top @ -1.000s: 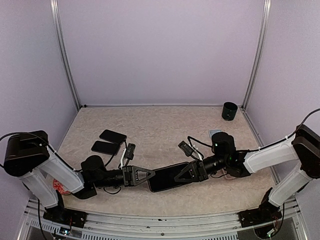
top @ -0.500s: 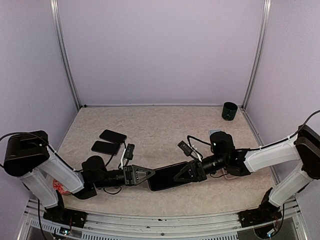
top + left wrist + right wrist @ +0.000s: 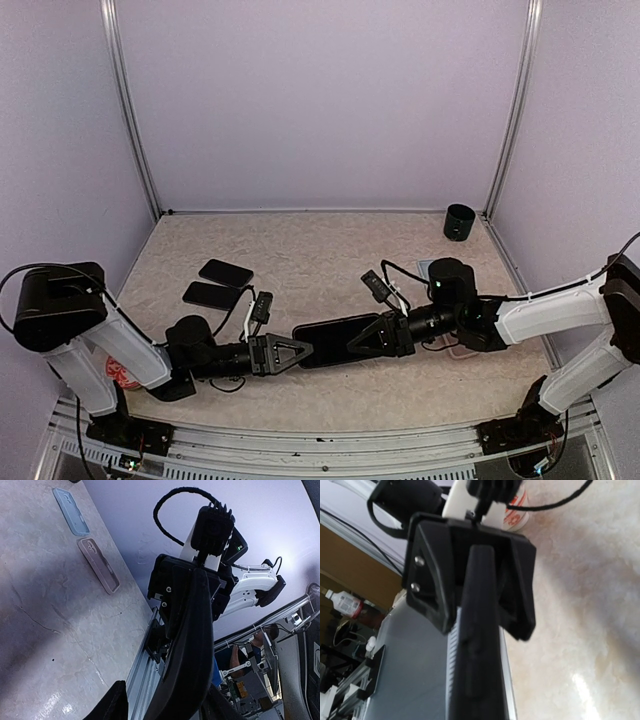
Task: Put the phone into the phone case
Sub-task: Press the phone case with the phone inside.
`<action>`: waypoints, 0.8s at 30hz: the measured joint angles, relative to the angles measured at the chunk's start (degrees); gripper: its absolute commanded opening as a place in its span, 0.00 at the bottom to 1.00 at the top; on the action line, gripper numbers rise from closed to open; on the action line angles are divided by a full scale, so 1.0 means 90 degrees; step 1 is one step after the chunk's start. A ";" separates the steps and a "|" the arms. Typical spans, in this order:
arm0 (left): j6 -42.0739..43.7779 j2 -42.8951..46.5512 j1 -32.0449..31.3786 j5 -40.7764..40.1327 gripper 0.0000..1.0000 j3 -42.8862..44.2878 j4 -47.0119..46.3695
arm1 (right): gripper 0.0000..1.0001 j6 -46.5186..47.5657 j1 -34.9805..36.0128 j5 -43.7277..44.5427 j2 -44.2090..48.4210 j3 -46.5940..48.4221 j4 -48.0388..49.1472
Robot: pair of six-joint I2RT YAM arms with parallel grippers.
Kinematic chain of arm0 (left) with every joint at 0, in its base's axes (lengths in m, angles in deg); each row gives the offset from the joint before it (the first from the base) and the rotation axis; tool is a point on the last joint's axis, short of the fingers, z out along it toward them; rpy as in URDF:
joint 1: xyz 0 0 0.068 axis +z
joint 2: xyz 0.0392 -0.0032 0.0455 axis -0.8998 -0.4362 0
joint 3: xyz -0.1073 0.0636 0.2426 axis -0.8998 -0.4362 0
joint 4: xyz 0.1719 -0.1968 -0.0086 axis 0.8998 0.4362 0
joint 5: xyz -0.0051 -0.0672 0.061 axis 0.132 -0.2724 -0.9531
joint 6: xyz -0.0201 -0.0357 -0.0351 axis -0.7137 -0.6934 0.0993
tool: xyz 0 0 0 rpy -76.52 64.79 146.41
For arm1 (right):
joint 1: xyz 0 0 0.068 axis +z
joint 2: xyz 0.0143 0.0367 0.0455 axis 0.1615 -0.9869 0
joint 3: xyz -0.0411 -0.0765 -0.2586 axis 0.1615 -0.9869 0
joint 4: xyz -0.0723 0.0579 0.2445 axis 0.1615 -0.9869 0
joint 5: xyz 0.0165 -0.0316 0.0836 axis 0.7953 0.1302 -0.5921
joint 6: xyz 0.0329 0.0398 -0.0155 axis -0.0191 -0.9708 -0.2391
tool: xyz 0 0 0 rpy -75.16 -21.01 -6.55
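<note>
The top view is evenly, softly lit and sharp, though its corner posts [image 3: 514,100] lean toward the frame edges. The 2 wrist views blur the dark phone [image 3: 190,630] up close. Glare whitens the tabletop [image 3: 47,702] at lower left in one and at lower right in the other.

Left arm [image 3: 120,350] and right arm [image 3: 548,312]: white shells, black joints, black triangular fingers [image 3: 298,349], looping black cables [image 3: 395,272], 2 silver screws [image 3: 419,560], 1 green light [image 3: 437,283].
</note>
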 measured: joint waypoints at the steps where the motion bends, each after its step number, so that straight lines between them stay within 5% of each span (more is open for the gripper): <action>1: -0.0015 -0.0034 -0.0015 0.0007 0.48 0.0002 -0.0017 | 0.01 -0.0017 0.0000 0.0017 0.0000 0.0000 0.0024; 12: -0.0041 -0.0216 -0.0117 0.0117 0.39 0.0138 -0.0078 | 0.00 -0.0058 -0.0012 0.0194 0.0000 0.0002 0.0102; 22: 0.0119 -0.0279 -0.0119 0.0141 0.01 0.0131 -0.0085 | 0.00 0.0085 -0.0012 0.0289 0.0078 0.0007 -0.0134; 24: 0.0114 -0.0287 -0.0121 0.0151 0.00 0.0134 -0.0129 | 0.00 0.0129 -0.0012 0.0347 0.0160 0.0019 -0.0226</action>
